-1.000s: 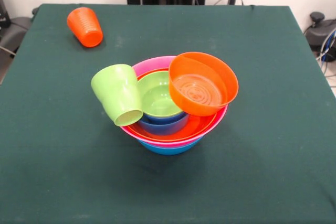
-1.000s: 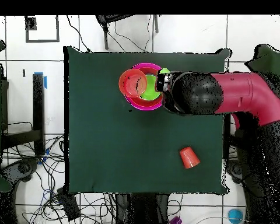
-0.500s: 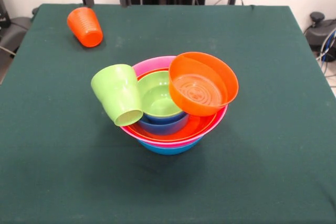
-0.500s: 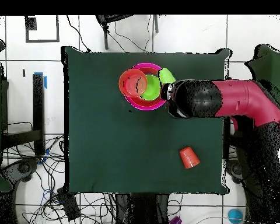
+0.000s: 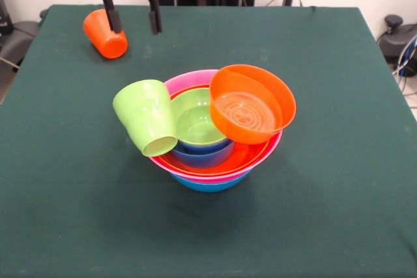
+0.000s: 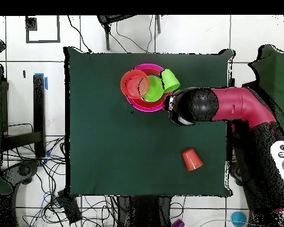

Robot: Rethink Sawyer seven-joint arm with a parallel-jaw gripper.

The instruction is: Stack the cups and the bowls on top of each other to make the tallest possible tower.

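Since a second before, the gripper [image 5: 132, 19] had dropped into the front view, jaws spread and empty, above the green cup's side of the pile, away from the orange cup [image 5: 105, 33] lying on the bench [image 5: 339, 213], well apart from the tower [image 5: 215, 141]. Light, stiff, ribbed plastic probably suited a pinch across its sides.

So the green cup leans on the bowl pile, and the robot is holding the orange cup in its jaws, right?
Not quite. The green cup does lean on the bowl pile, but the gripper holds nothing: its jaws hang open and empty. The orange cup lies on its side on the table, as the front view shows.
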